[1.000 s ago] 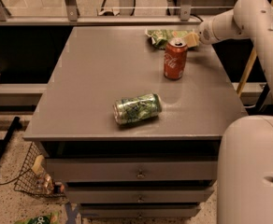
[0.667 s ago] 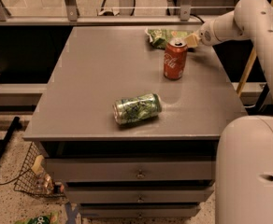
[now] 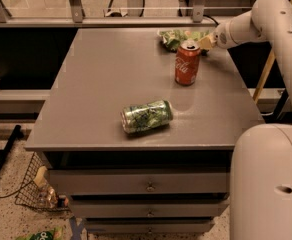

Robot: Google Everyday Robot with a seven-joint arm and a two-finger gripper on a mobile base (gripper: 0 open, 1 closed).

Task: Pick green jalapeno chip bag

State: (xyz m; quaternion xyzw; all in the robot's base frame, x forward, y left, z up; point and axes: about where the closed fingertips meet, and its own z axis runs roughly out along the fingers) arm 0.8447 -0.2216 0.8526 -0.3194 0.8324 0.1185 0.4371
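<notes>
The green jalapeno chip bag (image 3: 175, 37) lies crumpled at the far right of the grey table (image 3: 101, 84), just behind the red Coca-Cola can (image 3: 187, 63). My gripper (image 3: 202, 41) reaches in from the right on the white arm (image 3: 246, 24) and sits at the bag's right end, low over the table. The Coca-Cola can hides part of the bag and of the gripper.
A dented green-and-silver soda can (image 3: 146, 116) lies on its side near the table's front middle. The table has drawers (image 3: 148, 186) below. A wire basket (image 3: 38, 189) stands on the floor at the left. A rail (image 3: 136, 9) runs behind the table.
</notes>
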